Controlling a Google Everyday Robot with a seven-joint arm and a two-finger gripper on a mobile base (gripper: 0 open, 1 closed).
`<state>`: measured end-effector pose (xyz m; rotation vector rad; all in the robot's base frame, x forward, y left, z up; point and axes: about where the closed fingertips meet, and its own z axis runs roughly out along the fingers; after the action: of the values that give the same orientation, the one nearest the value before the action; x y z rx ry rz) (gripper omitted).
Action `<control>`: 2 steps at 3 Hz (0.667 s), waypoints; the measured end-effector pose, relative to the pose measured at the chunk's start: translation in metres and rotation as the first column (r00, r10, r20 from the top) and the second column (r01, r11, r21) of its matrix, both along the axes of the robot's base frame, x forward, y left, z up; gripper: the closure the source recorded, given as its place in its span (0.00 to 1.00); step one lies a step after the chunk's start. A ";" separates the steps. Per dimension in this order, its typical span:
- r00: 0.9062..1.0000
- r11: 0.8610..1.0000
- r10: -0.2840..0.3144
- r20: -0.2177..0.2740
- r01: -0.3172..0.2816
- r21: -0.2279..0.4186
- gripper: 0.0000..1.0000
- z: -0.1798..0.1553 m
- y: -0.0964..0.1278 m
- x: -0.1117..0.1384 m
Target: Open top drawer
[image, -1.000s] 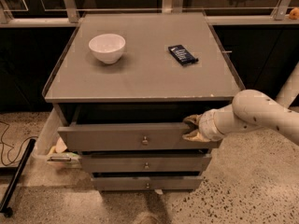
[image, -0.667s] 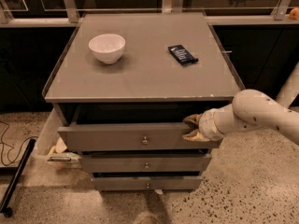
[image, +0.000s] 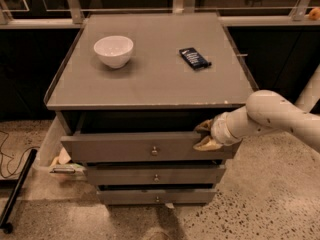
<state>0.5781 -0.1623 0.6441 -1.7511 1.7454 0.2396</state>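
A white bowl [image: 113, 50] is seen near the back left corner of the tabletop [image: 150, 79]. It is set well back from the front edge, so it is kept out of the way of the work below.

Under the front edge, the top drawer [image: 115, 147] is found. It is the one with the tallest grey front, and a small round knob [image: 154, 150] is fixed at its middle. The front is stuck out a little past the front edge, and a dark gap is seen behind it. So the drawer is judged to be partly open, with more pulling needed. Two shorter ones, the middle drawer [image: 125, 175] and the bottom drawer [image: 130, 196], are stacked under it and are not touched.

A dark packet [image: 194, 58] is laid near the back right corner, well apart from the bowl. It is not needed for the job.

Under the front right corner, the gripper [image: 202, 135] is placed at the right end of the top drawer's front. The knob is not used. The top rim of the front is between the two fingers [image: 206, 144], one in front and one behind. This place is likely picked because the rim can be tugged straight out. How hard it is squeezed, if at all, cannot be told.

The white arm [image: 270, 116] is stretched in from the right side, so the space in front of the drawer is left free for sliding.
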 end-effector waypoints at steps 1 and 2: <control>1.000 1.000 0.000 0.000 0.000 0.000 0.38 0.000 0.000 0.000; 0.999 0.999 0.010 -0.047 -0.008 0.043 0.62 -0.008 -0.013 -0.025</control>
<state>0.5527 -0.1753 0.6362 -1.7364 1.7531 0.3215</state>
